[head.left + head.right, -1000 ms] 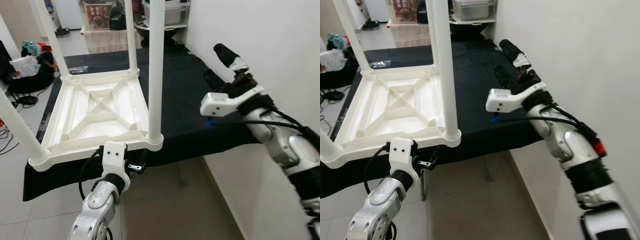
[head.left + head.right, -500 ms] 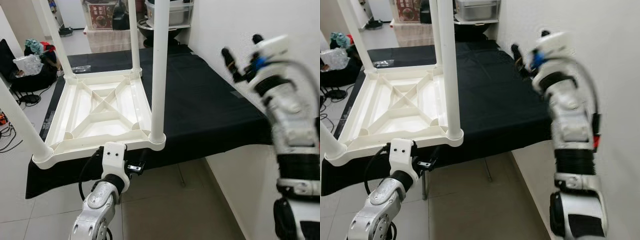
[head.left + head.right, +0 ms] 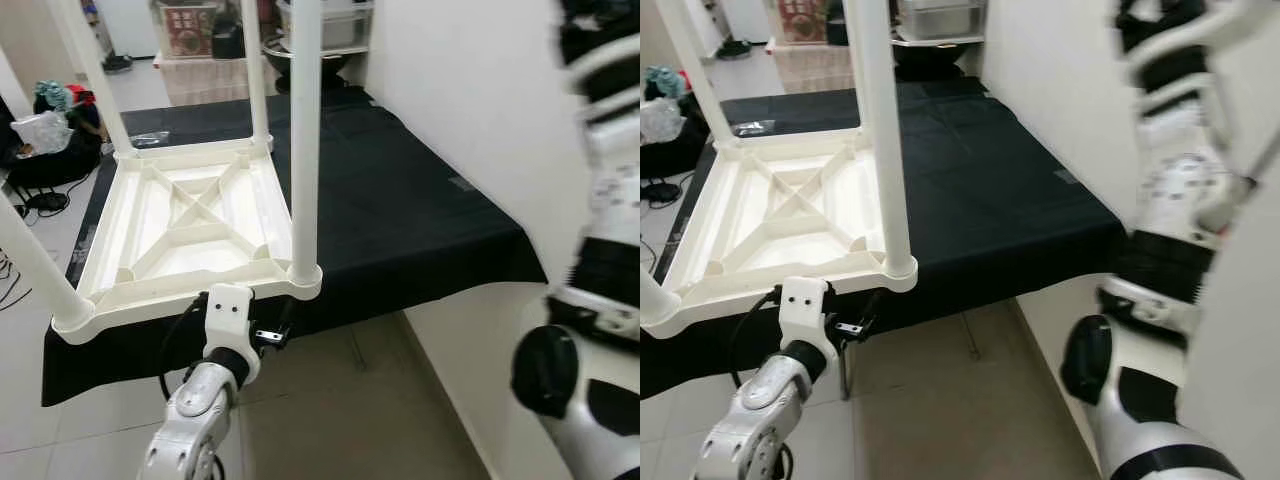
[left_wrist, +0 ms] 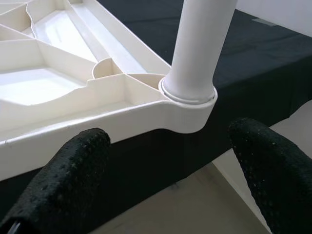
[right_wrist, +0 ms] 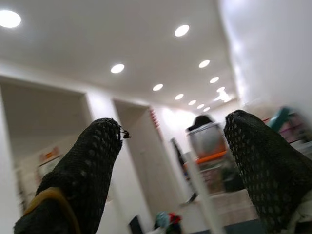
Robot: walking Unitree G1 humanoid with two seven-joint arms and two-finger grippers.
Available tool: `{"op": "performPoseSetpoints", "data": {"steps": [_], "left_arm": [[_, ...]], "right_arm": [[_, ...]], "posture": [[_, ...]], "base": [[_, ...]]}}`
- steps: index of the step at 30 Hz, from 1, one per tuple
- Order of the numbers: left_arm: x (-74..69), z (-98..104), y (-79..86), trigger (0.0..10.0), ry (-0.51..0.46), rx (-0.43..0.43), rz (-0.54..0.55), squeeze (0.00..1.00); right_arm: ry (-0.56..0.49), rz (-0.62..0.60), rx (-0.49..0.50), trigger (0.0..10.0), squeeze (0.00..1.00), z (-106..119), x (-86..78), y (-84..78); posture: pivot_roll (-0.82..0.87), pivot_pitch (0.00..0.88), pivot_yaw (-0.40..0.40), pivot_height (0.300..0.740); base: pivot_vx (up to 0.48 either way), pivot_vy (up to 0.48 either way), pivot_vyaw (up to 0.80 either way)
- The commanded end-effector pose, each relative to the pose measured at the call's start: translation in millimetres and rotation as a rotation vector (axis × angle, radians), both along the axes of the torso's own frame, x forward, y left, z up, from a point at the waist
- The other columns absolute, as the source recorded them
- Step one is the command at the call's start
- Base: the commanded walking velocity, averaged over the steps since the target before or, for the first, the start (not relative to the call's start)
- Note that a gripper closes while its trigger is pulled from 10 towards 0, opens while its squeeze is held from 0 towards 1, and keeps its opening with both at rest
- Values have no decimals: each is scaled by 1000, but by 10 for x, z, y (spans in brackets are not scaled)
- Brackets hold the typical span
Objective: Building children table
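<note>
My left tool [image 4: 165,180] sits low in front of the near edge of the tabletop [image 3: 430,215], its two black fingers [image 4: 63,175] spread wide and holding nothing. Between them, just ahead, I see the near right corner of the white plastic children table [image 3: 190,225], where a round white leg [image 3: 303,140] stands upright in its socket. The fingers are just below that corner and apart from it.

My right tool [image 5: 170,161] is raised high, pointing up toward the ceiling lights [image 5: 117,68], fingers spread and empty. My right arm [image 3: 600,200] rises blurred along the white wall [image 3: 470,90] at the right.

The children table lies upside down on the black cloth of the tabletop, ribbed underside up with a cross brace in the middle, towards the left half of the cloth. Its near edge overhangs the cloth's front edge slightly. Four legs stand up from its corners. Beyond the tabletop are shelves with a metal pot [image 3: 935,18]; bags [image 3: 45,130] lie on the tiled floor [image 3: 340,420] at the far left
</note>
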State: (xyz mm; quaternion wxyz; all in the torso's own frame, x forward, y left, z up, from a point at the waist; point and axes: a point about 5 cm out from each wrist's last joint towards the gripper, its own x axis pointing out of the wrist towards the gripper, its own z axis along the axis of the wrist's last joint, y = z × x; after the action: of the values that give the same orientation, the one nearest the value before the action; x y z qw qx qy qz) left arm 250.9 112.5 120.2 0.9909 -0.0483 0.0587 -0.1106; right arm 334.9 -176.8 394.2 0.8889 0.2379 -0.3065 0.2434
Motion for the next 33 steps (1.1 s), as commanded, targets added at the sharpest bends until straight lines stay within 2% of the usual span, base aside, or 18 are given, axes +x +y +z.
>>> {"op": "performPoseSetpoints", "data": {"steps": [1,2,11,12,14,17,20,25,33], "left_arm": [[-8,-33,21,10000,12,19,1,0],[-10,-29,25,10000,10,21,3,0],[-15,-23,36,10000,6,21,15,0],[-15,-23,36,10000,6,21,15,0],[-18,-19,29,10000,5,19,14,0],[-19,-17,26,10000,4,20,13,0],[-18,-18,28,10000,4,21,14,0],[-18,-21,24,10000,6,22,13,0],[-24,-35,25,10000,9,23,17,0]], "right_arm": [[-6,54,-10,10000,0,36,-25,134],[5,78,-12,10000,0,16,-2,229],[66,113,-32,10000,0,-6,93,449],[66,113,-32,10000,0,-6,93,449],[98,128,-56,10000,0,-49,82,590],[106,140,-67,10000,0,-67,63,670],[109,134,-84,10000,0,-76,61,712],[111,194,-109,10000,0,-135,29,932],[50,255,-104,10000,0,-64,-30,1066]], "posture": [[-18,0,-13,740],[-17,0,-18,740],[-12,0,-20,740],[-12,0,-20,740],[-10,0,-26,740],[-10,0,-26,740],[-10,0,-26,740],[-12,0,-30,740],[-11,0,-35,740]], "base": [[0,0,0],[0,0,0],[0,0,0],[0,0,0],[0,0,0],[0,0,0],[0,0,0],[0,0,0],[0,0,0]]}}
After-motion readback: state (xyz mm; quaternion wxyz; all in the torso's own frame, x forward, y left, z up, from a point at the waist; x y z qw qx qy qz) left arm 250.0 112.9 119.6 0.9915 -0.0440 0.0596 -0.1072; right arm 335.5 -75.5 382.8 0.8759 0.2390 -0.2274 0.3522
